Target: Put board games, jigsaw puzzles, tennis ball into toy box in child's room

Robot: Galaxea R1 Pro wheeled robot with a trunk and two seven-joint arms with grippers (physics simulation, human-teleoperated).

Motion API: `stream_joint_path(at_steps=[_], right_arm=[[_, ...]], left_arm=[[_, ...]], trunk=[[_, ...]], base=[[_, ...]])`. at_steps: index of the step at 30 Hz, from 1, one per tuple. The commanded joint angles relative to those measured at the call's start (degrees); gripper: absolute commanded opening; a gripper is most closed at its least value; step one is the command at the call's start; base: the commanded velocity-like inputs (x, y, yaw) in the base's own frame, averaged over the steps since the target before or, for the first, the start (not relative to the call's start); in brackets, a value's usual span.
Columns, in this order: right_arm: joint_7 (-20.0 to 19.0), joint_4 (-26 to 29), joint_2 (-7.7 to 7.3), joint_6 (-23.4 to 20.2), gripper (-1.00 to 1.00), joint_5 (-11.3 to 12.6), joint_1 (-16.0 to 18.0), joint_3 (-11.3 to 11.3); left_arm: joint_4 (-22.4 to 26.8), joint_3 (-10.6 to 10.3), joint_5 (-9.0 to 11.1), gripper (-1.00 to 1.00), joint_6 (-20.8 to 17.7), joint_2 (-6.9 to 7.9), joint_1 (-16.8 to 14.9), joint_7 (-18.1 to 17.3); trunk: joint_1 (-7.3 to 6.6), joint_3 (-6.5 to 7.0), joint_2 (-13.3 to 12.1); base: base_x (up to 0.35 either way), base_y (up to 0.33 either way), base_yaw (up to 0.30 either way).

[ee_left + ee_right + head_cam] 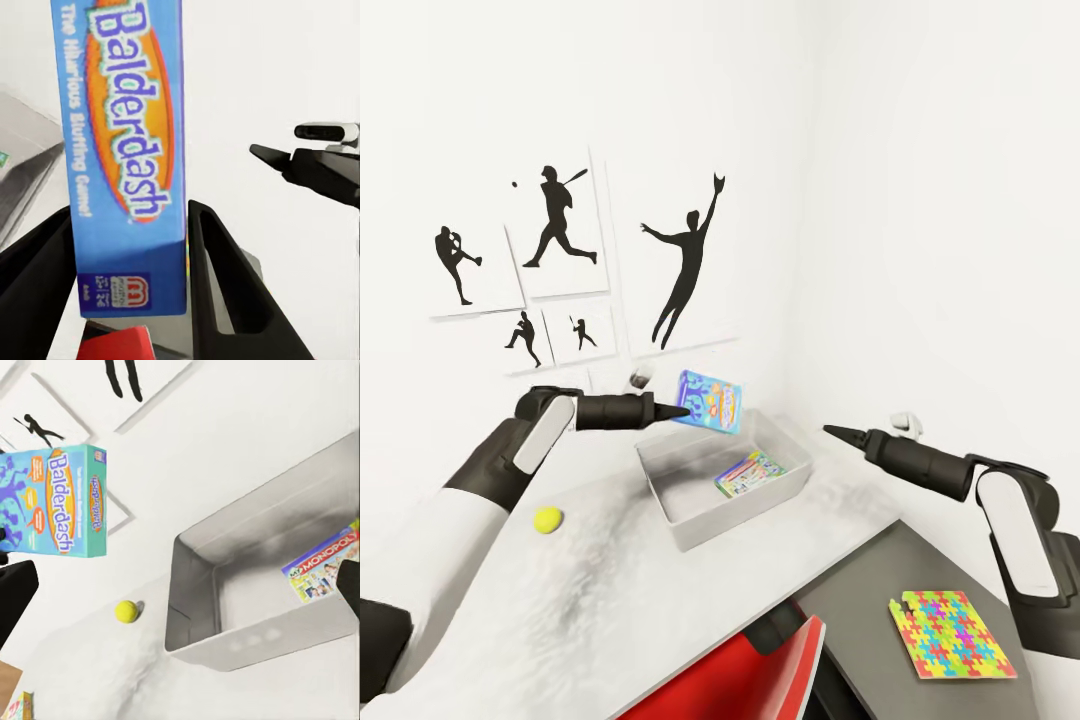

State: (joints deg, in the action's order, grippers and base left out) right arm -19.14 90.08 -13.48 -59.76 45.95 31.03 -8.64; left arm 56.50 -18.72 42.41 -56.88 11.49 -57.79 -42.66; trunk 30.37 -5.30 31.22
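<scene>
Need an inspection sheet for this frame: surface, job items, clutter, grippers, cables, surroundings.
Surface: light grey table, joined to a lower dark grey section.
Job items: blue Balderdash box held in the air over the toy box; Monopoly box already inside it; tennis ball on the table; jigsaw puzzle on the dark section.
Clutter: nothing seen.
Grippers: left gripper shut on the Balderdash box; right gripper empty, jaws' state unclear.
Cables: nothing seen.
Surroundings: white walls with sports silhouettes; red chair by the table edge.
</scene>
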Motion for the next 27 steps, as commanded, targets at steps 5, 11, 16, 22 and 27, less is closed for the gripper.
stream_joint_path(at_steps=[5,11,16,22,27], right_arm=[[-0.43,0.04,-0.06,-0.24,1.0,-0.55,0.0,-1.65],[-0.25,0.17,-0.14,-0.24,1.0,-0.83,-0.01,-1.96],[-0.15,0.18,-0.11,-0.24,1.0,-0.78,0.08,-2.05],[-0.13,0.11,-0.14,-0.24,1.0,-0.51,0.3,-2.13],[-0.11,0.1,-0.52,-0.24,1.0,-0.44,1.0,-2.16]], left_arm=[[-7.44,0.95,0.78,-1.0,0.56,-4.3,-0.4,3.16],[-11.18,4.81,1.12,-1.0,1.04,-9.28,-0.72,10.62],[-12.9,7.13,1.17,-1.0,1.08,-11.06,-0.74,13.55],[-19.22,13.44,1.24,-1.0,1.64,-11.86,-0.75,18.12],[-23.99,18.28,1.25,-1.0,4.03,-12.16,-0.75,22.42]], trunk=[[0.02,-0.11,0.12],[0.02,-0.11,0.12],[0.02,-0.11,0.12],[0.02,-0.11,0.12],[0.02,-0.11,0.12]], base=[[0.0,0.0,0.0],[0.0,0.0,0.0],[0.0,0.0,0.0],[0.0,0.0,0.0],[0.0,0.0,0.0]])
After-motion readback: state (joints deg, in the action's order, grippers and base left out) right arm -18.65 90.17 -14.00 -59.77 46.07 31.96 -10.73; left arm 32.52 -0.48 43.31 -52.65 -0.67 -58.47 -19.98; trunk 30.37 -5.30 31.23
